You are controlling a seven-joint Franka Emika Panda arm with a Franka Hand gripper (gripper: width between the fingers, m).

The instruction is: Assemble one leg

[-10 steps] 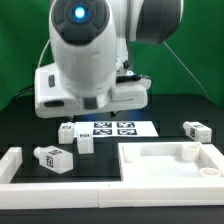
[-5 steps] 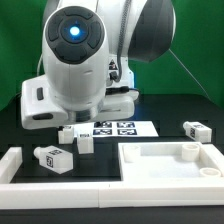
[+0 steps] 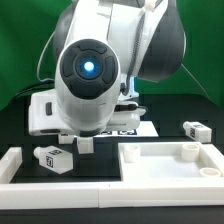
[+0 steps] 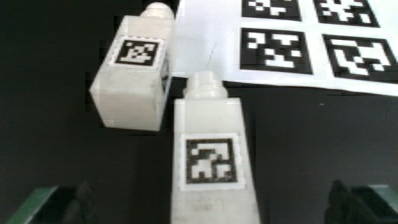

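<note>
Across most of the exterior view, arm (image 3: 95, 75), hiding part of marker board (image 4: 302, 40). On that view's right, panel (image 3: 170, 160). In wrist view, gripper (image 4: 208, 208) spread wide, holding nothing, fingertips cut off; leg (image 4: 210, 140) lying between them, second leg (image 4: 137, 70) just beside.

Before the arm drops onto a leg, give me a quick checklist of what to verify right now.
1. End effector open: ok, fingers wide apart, holding nothing.
2. Target leg centred between the fingers: ok in the wrist view.
3. Space around it: not ok, second leg lies right alongside; whether they touch, cannot tell.
4. Marker board away from the fingers: ok, it lies off the target leg's far end.
5. Height above the table: cannot tell.
</note>
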